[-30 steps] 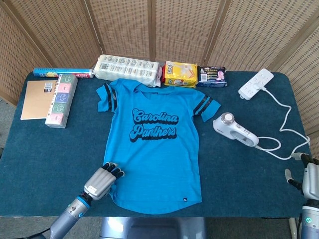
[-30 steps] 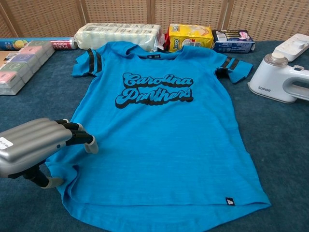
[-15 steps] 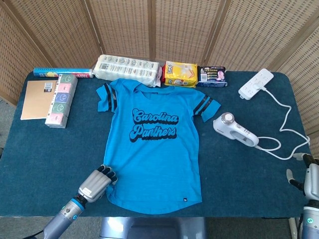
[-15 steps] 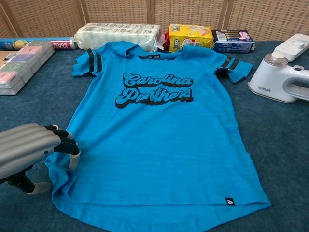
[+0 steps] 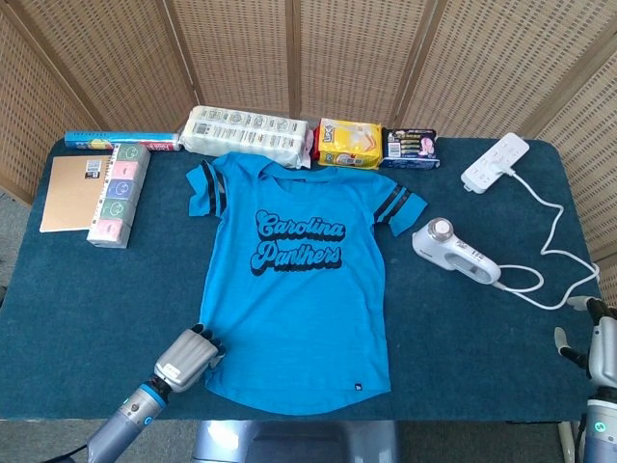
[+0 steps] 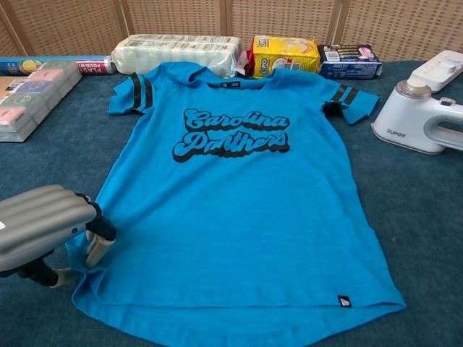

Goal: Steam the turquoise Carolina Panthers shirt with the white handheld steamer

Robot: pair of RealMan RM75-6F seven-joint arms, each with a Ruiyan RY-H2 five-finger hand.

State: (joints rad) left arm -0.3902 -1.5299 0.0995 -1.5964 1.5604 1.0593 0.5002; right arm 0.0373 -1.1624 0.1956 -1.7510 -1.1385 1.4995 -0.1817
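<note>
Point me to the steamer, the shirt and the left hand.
steamer (image 5: 455, 253), head view, middle of its white body.
shirt (image 5: 299, 289), head view, plain fabric below the lettering.
left hand (image 6: 40, 223), chest view, grey back of the hand.

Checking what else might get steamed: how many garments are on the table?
1: the turquoise shirt lies flat mid-table, print up, collar toward the packages at the back. The left hand is at its lower hem corner. Nothing appears hidden underneath.

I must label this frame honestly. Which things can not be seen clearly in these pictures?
- Right hand: head view, cut by the edge; fingers unseen.
- Left hand: its own back hides whether the fingers pinch the shirt hem.
- Steamer: chest view, cut by the edge.
- Snack packs: print too small.
</note>
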